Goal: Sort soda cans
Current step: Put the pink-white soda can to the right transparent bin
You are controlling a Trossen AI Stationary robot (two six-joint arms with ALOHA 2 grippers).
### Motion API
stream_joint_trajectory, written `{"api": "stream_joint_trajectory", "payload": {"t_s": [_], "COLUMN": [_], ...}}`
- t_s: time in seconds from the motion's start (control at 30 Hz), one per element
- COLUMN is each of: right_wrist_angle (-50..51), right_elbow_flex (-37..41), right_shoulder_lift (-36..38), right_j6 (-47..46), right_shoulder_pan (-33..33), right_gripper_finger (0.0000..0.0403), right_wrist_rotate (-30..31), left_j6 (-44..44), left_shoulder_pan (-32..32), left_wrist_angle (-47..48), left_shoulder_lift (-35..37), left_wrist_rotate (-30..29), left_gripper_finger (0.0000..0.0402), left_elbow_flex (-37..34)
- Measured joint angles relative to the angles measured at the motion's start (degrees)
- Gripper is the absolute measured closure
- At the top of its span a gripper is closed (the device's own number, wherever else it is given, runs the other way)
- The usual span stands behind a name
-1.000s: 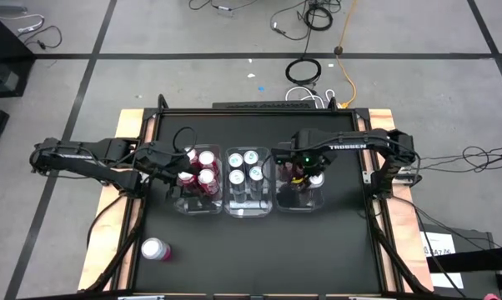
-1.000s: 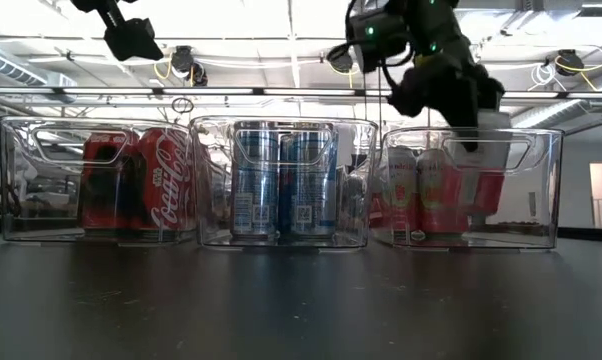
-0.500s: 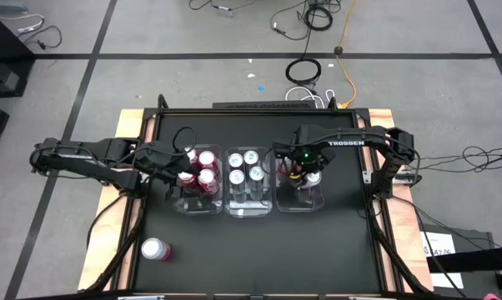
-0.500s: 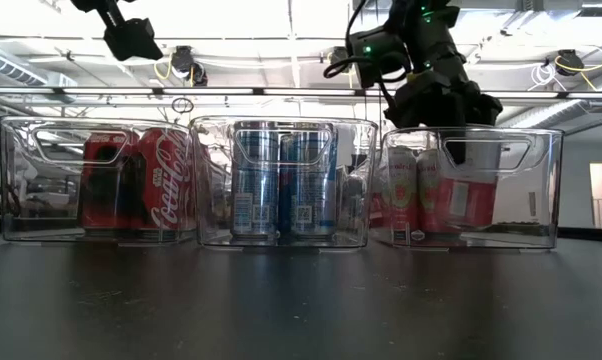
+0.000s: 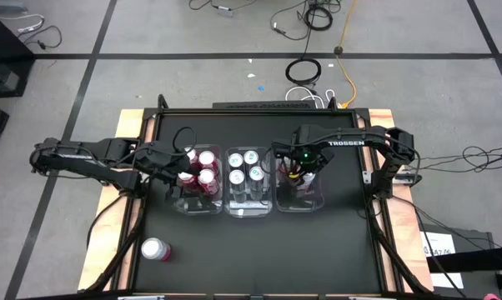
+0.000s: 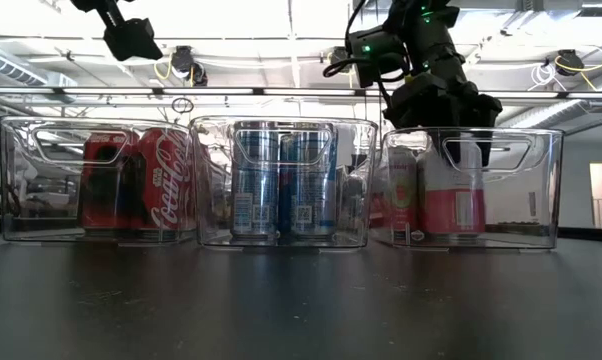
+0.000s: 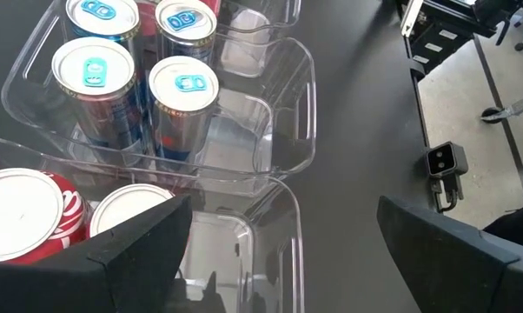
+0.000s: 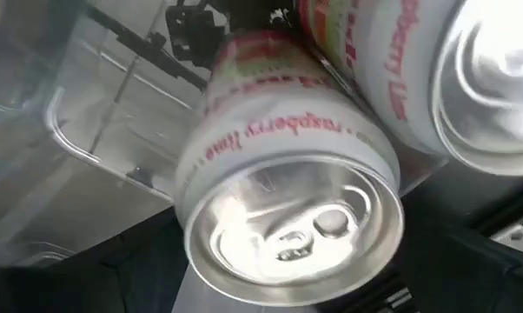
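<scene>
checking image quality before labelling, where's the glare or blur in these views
Low view: bright ceiling lights backlight the clear plastic bins, leaving the red soda cans dim. Right wrist view: the pink raspberry lime can fills the frame, soft and close, with shine on its silver top. Left wrist view: sharp, with faint reflections on the bin walls. High view: evenly lit.

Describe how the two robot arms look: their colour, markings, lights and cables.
Both arms are black and slender. The right arm carries white TROSSEN lettering and a small green light near its wrist; black cables loop beside the right gripper. The left arm shows no lettering. The left gripper has flat, dark fingers.
</scene>
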State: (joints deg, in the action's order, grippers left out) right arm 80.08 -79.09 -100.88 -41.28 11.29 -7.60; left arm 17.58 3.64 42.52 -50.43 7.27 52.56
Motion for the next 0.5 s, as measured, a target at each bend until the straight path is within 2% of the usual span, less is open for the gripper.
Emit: {"api": "stream_joint_trajectory", "payload": {"t_s": [0.23, 0.5], "right_wrist_angle": [4.65, 3.83], "right_elbow_flex": [0.00, 0.00], "right_shoulder_lift": [2.88, 13.97], "right_j6": [-1.51, -9.00], "right_shoulder_pan": [0.00, -2.36], "right_gripper_finger": [0.0052, 0.0052], "right_wrist_rotate": [0.01, 0.15], "left_j6": [-0.01, 0.04], "left_shoulder_pan": [0.02, 0.00], "left_wrist_angle": [0.00, 0.00], "left_shoulder_lift": [0.00, 0.00], "left_wrist_rotate": [0.00, -0.10], "left_gripper_finger": [0.0026, 0.0026], "left_elbow_flex": [0.00, 0.00]}}
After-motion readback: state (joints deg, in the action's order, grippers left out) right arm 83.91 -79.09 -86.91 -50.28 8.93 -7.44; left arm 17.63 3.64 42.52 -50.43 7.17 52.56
